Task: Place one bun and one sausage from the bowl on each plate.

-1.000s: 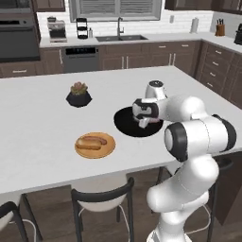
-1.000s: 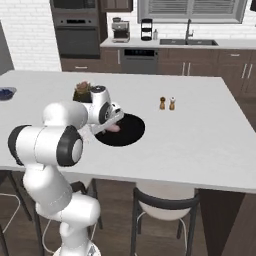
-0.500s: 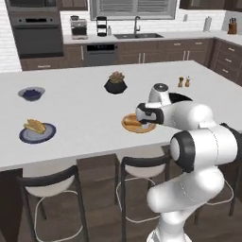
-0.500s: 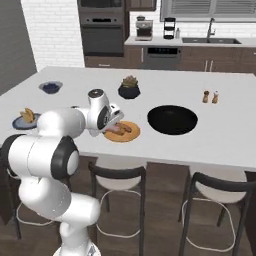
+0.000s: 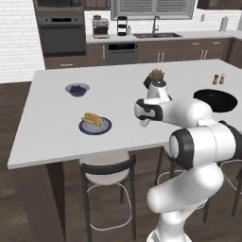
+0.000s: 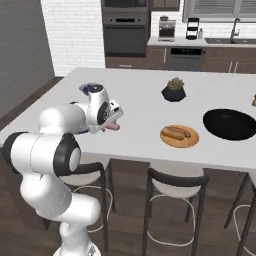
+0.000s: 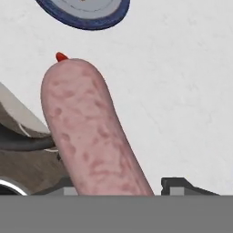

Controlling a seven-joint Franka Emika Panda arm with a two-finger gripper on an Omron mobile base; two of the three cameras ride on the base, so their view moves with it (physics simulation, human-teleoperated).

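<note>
The glossy black bowl (image 6: 229,124) sits on the white counter (image 6: 145,107) toward its right end and looks empty, though the dark inside makes that hard to judge. Near it, closer to the front edge, lies the orange-tan plate (image 6: 179,135), which carries one bun and one sausage side by side. The blue-grey plate (image 5: 95,125) lies well apart from both, toward the left part of the counter, and holds a single bun (image 5: 92,118) and nothing else that can be made out. A small grey bowl (image 5: 77,89) with blue berries stands farther back on the left, and a black faceted plant pot (image 6: 174,90) with a brownish plant stands near the middle of the counter.

The hand (image 6: 111,123) hovers above the counter between the two plates, and its fingers are closed partway on a pink, mottled sausage (image 7: 93,134) that juts forward from between them. In the hand view the sausage runs up the frame toward the dark blue rim of the blue-grey plate at the top edge, over bare white counter.

Counted: two plates, two bowls (one black, one grey), two buns, two sausages, one plant pot. Two small shakers (image 5: 218,79) stand together at the far right of the counter beyond the black bowl. Three dark stools line the front of the counter.
</note>
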